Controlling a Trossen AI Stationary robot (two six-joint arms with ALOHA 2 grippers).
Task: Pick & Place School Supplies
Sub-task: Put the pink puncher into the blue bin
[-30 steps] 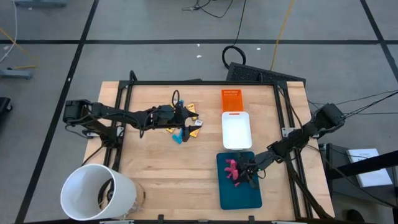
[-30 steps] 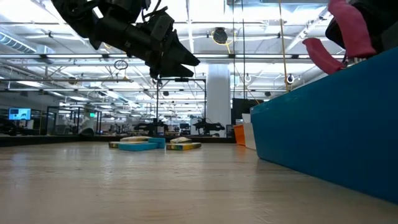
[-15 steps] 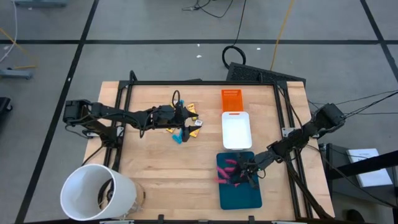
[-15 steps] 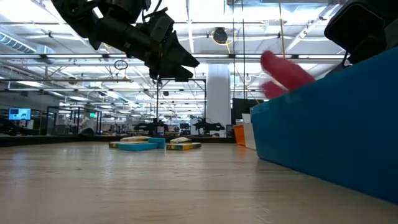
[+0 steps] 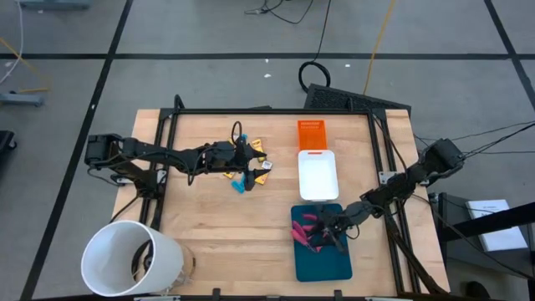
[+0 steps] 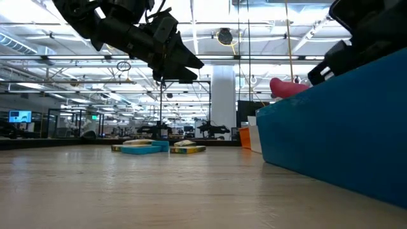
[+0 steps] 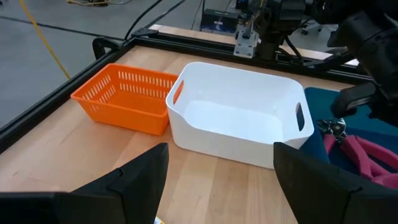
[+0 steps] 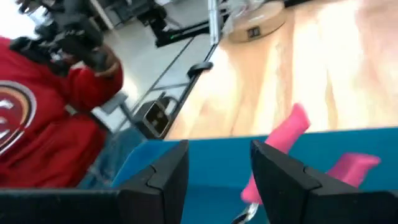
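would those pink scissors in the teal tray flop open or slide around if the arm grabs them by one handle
Probably somewhat. The pink scissors lie with handles splayed in the teal tray, so the pivot looks loose and the free half may swing. The handles look like smooth, hard plastic, so the right gripper could slip. They seem light.

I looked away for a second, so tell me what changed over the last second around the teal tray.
The pink scissors left the right gripper: a second ago they were held up above the teal tray, and now they lie in it, handles toward its left edge. The gripper now stands open just over the tray. The left gripper over the small pieces, the white tray and the orange basket stayed put.
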